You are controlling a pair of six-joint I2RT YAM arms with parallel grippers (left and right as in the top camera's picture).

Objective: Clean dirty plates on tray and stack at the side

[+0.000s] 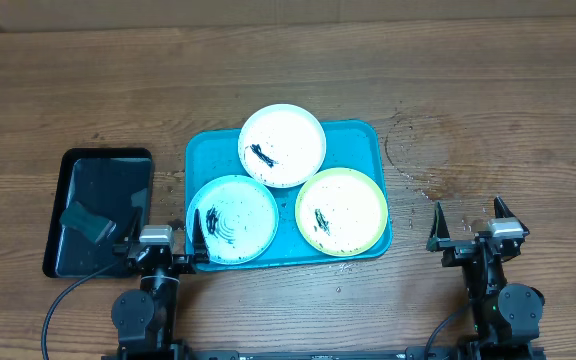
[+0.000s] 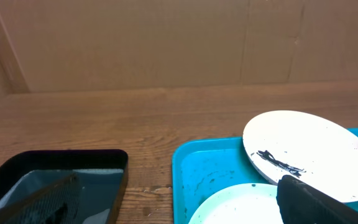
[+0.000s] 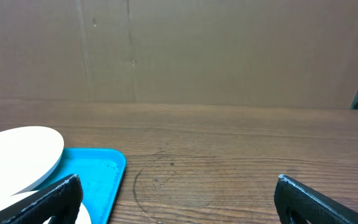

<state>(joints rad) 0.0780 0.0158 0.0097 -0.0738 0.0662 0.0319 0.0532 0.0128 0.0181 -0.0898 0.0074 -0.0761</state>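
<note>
A large teal-blue rectangular plastic tray [image 1: 204, 150], round-cornered and raised at the rim, is set near the middle of a wood-grained table [image 1: 488, 90]. Three round, smooth plastic plates are laid in it as a triangle. The white plate [image 1: 282, 145] is placed farthest from the arms, with its far edge passing over the tray's rim. The pale-teal-rimmed plate [image 1: 232, 219] is seen near left and the yellow-green-rimmed plate [image 1: 341, 211] near right. Each whitish centre is marked with a black smudge, and fine specks are scattered over the pale-teal-rimmed one.

A smaller glossy black rectangular tray [image 1: 103, 175] is found to the left, with a dark block-shaped pad [image 1: 88, 222] lying in it. Small droplets [image 1: 418, 172] are dotted on the wood beside the teal tray's right edge.

The left gripper [image 1: 165, 232] is spread wide between the two trays and nothing is held. The right gripper [image 1: 470, 222] is likewise spread wide and empty, over bare wood.
</note>
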